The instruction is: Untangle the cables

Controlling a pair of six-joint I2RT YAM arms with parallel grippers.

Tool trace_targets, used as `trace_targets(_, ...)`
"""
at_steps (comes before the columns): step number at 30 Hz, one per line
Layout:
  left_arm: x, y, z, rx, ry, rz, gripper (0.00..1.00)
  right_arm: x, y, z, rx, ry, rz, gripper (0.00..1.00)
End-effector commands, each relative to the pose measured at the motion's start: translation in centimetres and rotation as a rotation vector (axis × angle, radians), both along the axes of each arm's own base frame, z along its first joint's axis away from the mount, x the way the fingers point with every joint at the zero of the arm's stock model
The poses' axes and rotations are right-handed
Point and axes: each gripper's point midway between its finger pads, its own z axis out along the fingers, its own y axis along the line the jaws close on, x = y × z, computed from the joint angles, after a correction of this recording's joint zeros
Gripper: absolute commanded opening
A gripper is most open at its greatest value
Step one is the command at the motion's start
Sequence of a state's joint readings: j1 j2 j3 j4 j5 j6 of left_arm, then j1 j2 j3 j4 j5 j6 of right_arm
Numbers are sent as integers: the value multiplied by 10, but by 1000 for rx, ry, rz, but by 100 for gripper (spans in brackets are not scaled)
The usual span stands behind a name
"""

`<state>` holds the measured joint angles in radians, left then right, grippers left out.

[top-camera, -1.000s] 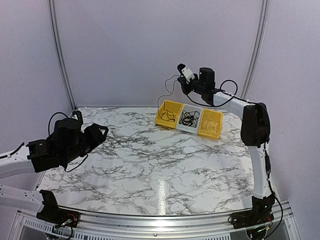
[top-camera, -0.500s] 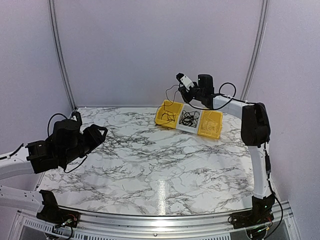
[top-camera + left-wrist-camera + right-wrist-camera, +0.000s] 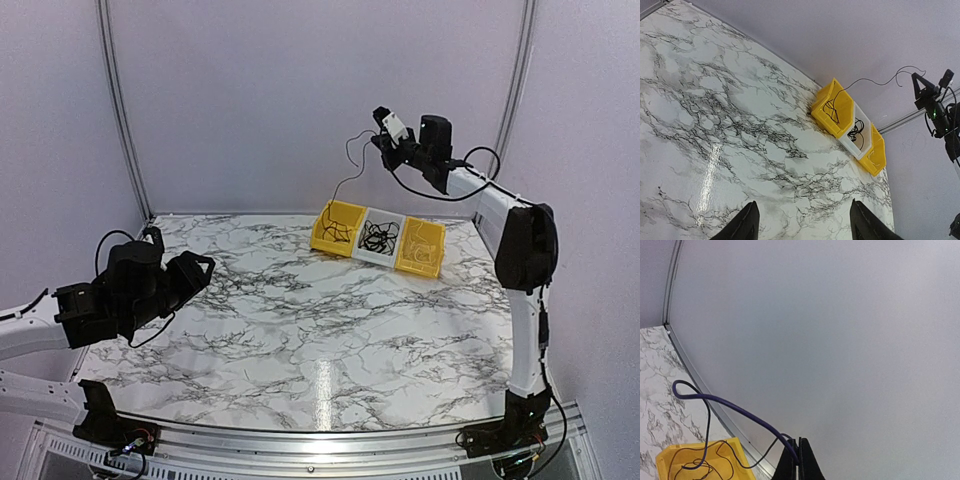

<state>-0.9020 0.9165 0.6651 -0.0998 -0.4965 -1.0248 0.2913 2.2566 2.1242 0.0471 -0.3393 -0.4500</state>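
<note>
My right gripper [image 3: 381,141] is high above the bins at the back, shut on one thin dark cable [image 3: 349,163]. The cable hangs down and left into the left yellow bin [image 3: 322,232], where more of it lies coiled. The right wrist view shows the closed gripper [image 3: 799,458] pinching the cable [image 3: 735,407], which loops over the yellow bin [image 3: 670,460]. A black tangle of cables [image 3: 378,236] lies in the middle white bin. My left gripper [image 3: 203,268] is open and empty, held above the table's left side, far from the bins; it also shows in the left wrist view [image 3: 802,227].
Three bins stand in a row at the back right: yellow, white [image 3: 389,252], yellow [image 3: 421,250]. The left wrist view shows the same row [image 3: 832,107] and the lifted cable [image 3: 875,81]. The marble table [image 3: 320,320] meets the purple back wall just behind the bins.
My right gripper dipped slightly, then rose up and to the right, drawing the held cable higher out of the left yellow bin. The left arm has barely moved.
</note>
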Motion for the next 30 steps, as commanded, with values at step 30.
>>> trace_targets(30, 1, -6, 4, 7, 11, -25, 64, 21, 17, -73, -217, -8, -9, 0)
